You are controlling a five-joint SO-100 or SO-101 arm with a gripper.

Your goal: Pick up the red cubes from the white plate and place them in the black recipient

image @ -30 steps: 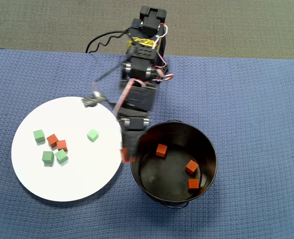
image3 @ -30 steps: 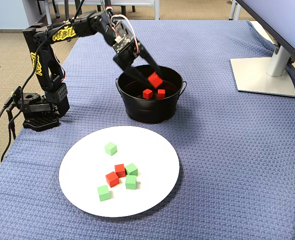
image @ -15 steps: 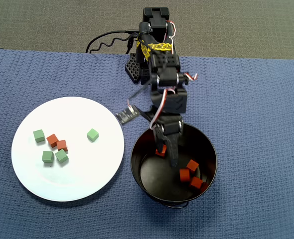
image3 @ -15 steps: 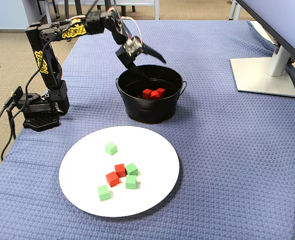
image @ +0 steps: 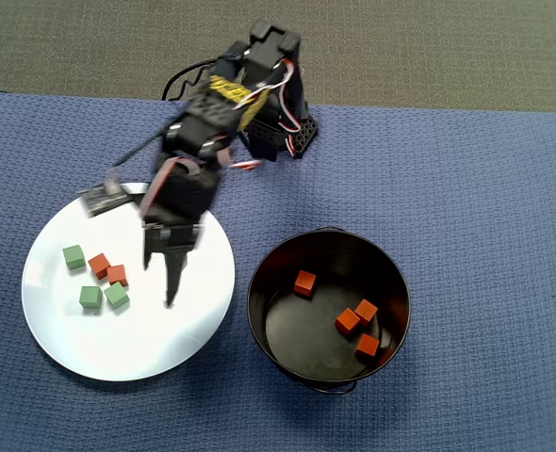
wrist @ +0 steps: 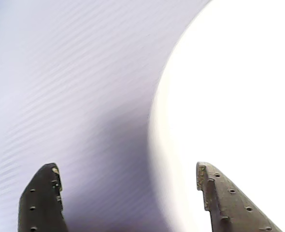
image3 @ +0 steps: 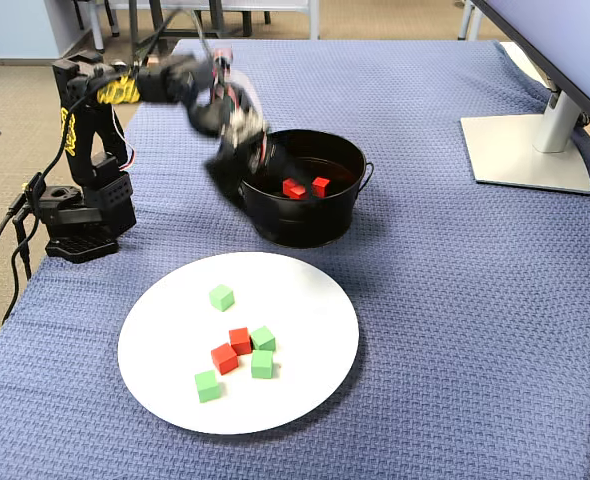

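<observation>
Overhead view: the two red cubes (image: 108,270) on the white plate (image: 127,348) lie at nine o'clock from the jaws (image: 161,282). The jaws are seen spread wide and empty.

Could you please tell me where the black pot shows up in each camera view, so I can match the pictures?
Overhead view: the black pot sits lower right of centre, to the right of the white plate.
Wrist view: not in it; only the plate's edge, the blue cloth and the open fingers show.
Fixed view: the pot stands upper centre, behind the plate.
Shared landmark: the white plate.
</observation>
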